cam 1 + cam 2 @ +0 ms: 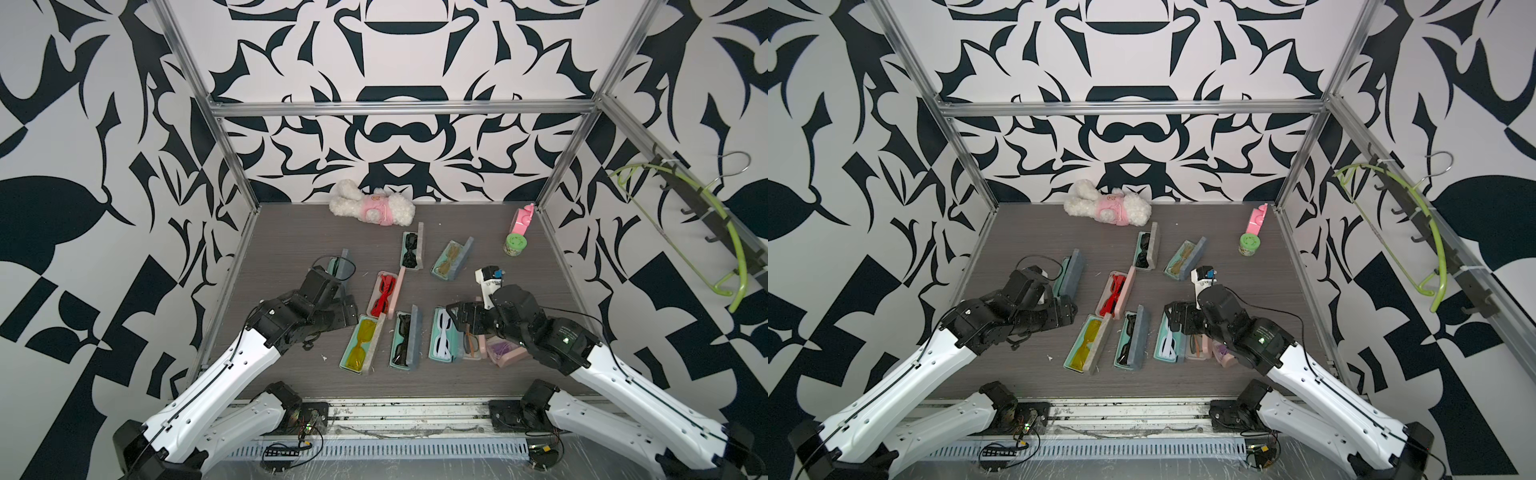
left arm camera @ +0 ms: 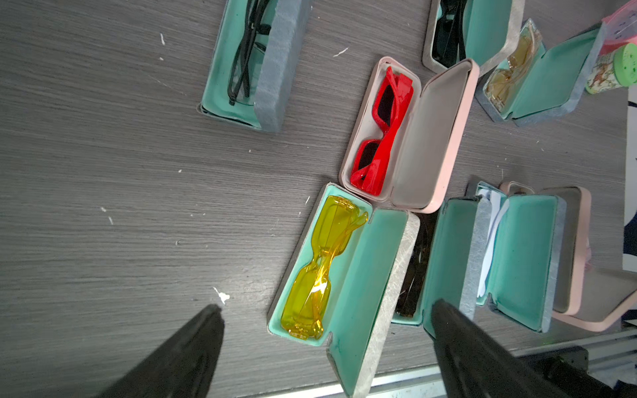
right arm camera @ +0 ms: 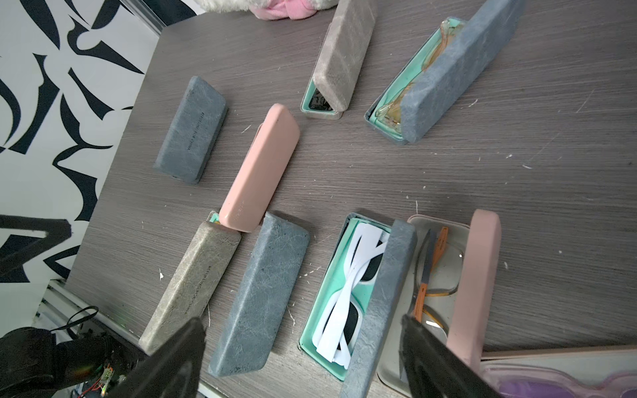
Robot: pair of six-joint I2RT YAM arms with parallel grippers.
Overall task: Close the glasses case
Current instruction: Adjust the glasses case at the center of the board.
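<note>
Several glasses cases lie open on the dark table. My right gripper [image 1: 457, 319] [image 3: 302, 320] hangs open just above the teal-lined case with white glasses [image 1: 444, 338] [image 3: 344, 286]. That case's grey lid [image 3: 382, 293] stands up between the jaws, touching neither. Beside it are a pink case with orange-armed glasses [image 3: 437, 268] and a grey case with black glasses [image 1: 404, 340]. My left gripper [image 1: 351, 311] [image 2: 326, 306] is open and empty over the near end of the case with yellow glasses [image 1: 360, 347] [image 2: 320, 268]. The pink case with red glasses [image 2: 382, 131] lies behind it.
Two more open cases [image 1: 411, 250] [image 1: 451, 259] lie further back, and another [image 1: 338, 270] is half hidden by the left arm. A plush toy [image 1: 372, 205] lies at the back wall. A green-lidded jar [image 1: 515, 245] and a pink object [image 1: 521, 220] stand back right.
</note>
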